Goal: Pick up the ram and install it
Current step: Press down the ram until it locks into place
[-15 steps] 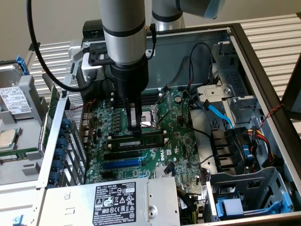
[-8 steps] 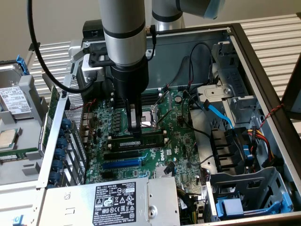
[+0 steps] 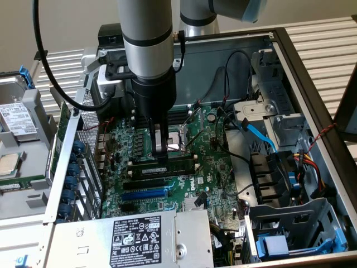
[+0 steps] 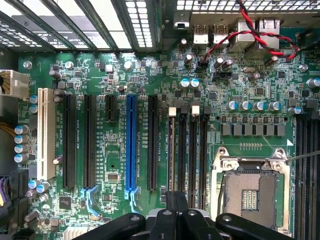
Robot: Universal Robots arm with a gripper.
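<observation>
The ram [image 3: 173, 165] is a long green stick with a small white label, standing on edge in one of the black memory slots [image 3: 150, 174] on the motherboard. In the wrist view the ram [image 4: 171, 145] appears edge-on as a thin pale line in the slot nearest the blue slot. My gripper [image 3: 161, 159] comes straight down on the ram's top edge near its middle. The black fingers [image 4: 170, 205] are pressed together, shut, with nothing between them. Whether the tips touch the ram or hover just above it, I cannot tell.
The open CPU socket [image 4: 250, 192] lies just beside the memory slots. A blue expansion slot [image 4: 131, 145] and black slots run parallel on the other side. Red-and-black twisted wires [image 4: 250, 37], blue cables [image 3: 256, 131], the power supply [image 3: 139, 237] and a drive cage [image 3: 290, 234] crowd the case.
</observation>
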